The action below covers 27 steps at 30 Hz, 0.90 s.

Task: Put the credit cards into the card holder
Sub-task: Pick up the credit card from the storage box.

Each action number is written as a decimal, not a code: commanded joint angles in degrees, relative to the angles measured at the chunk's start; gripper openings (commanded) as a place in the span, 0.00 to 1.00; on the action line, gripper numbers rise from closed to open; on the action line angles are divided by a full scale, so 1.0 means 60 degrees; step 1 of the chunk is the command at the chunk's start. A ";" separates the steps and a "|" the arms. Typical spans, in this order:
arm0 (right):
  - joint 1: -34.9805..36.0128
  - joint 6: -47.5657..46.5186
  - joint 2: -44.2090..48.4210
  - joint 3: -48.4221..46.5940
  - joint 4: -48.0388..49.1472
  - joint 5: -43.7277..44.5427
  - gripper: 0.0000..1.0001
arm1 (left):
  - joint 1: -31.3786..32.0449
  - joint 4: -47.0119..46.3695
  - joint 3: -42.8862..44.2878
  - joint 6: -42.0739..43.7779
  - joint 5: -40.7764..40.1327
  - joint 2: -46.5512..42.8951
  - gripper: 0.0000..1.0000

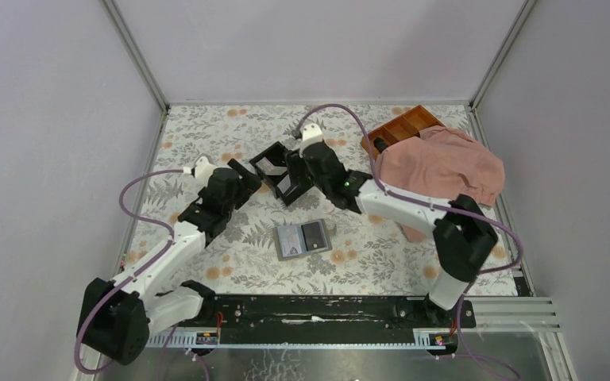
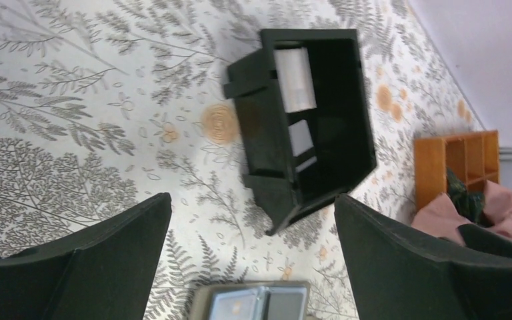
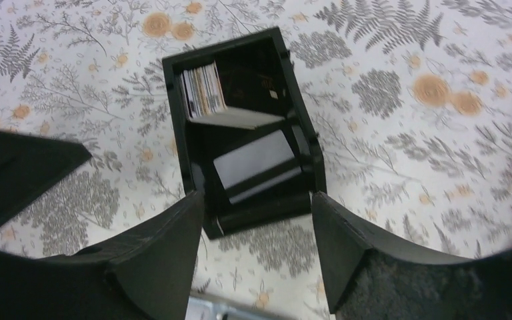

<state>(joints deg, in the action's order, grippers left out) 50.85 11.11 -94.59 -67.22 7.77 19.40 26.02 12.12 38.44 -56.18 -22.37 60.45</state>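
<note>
- Table (image 1: 230, 262) is covered in a floral print of grey ferns and orange blooms. Plain pale walls on three sides, metal rails in the far corners.
- Both my arms reach forward and inward, wrists meeting at the black box (image 1: 279, 176) mid-table.
- My left gripper (image 2: 253, 200) has its fingers spread wide with nothing between them. It hangs over the print just short of the box.
- My right gripper (image 3: 257, 199) is only part open, one finger either side of the box's near end. Contact with the box: cannot tell.
- Credit cards (image 3: 203, 90): a thin pale stack standing on edge in one compartment of the box. A flat piece lies in the other compartment, unclear what.
- Card holder (image 1: 303, 239) lies open flat, nearer my bases than the box and apart from both grippers. Grey rim, blue-grey panel on the left, dark panel on the right.
- The box is hard, black and angular, with two compartments, and sits diagonally.
- Orange-brown divided tray (image 1: 401, 127) sits far right, with a crumpled pink cloth (image 1: 445, 165) lying partly over it.
</note>
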 commanded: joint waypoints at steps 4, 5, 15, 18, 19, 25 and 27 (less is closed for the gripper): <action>-0.0519 -0.1104 -0.2404 -0.3584 -0.1581 -0.2088 0.62 | -0.1431 -0.2169 -0.0968 -0.1005 0.1935 0.1063 1.00; -0.0552 -0.1209 -0.2730 -0.3970 -0.1767 -0.2169 0.62 | -0.1507 -0.2376 -0.1032 -0.1082 0.1994 0.1344 1.00; -0.1194 -0.1022 -0.5282 -0.7006 -0.3075 -0.3932 0.55 | -0.1997 -0.3668 -0.1207 -0.1374 0.2168 0.2606 0.92; -0.1356 -0.0925 -0.5725 -0.7507 -0.3190 -0.4260 0.55 | -0.2037 -0.3955 -0.1257 -0.1436 0.2207 0.2873 0.91; -0.1400 -0.0881 -0.5864 -0.7661 -0.3229 -0.4381 0.55 | -0.2037 -0.4060 -0.1260 -0.1456 0.2229 0.2985 0.90; -0.1585 -0.0791 -0.6489 -0.8386 -0.3419 -0.4865 0.54 | -0.2037 -0.4696 -0.1234 -0.1550 0.2577 0.3784 0.88; -0.1639 -0.0769 -0.6651 -0.8606 -0.3468 -0.5013 0.54 | -0.2037 -0.4899 -0.1237 -0.1598 0.2617 0.4018 0.88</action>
<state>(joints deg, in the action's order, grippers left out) 41.54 5.91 -133.60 -114.52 -12.34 -6.96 14.17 -11.16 31.42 -64.90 -8.08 82.39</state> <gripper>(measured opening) 0.545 0.885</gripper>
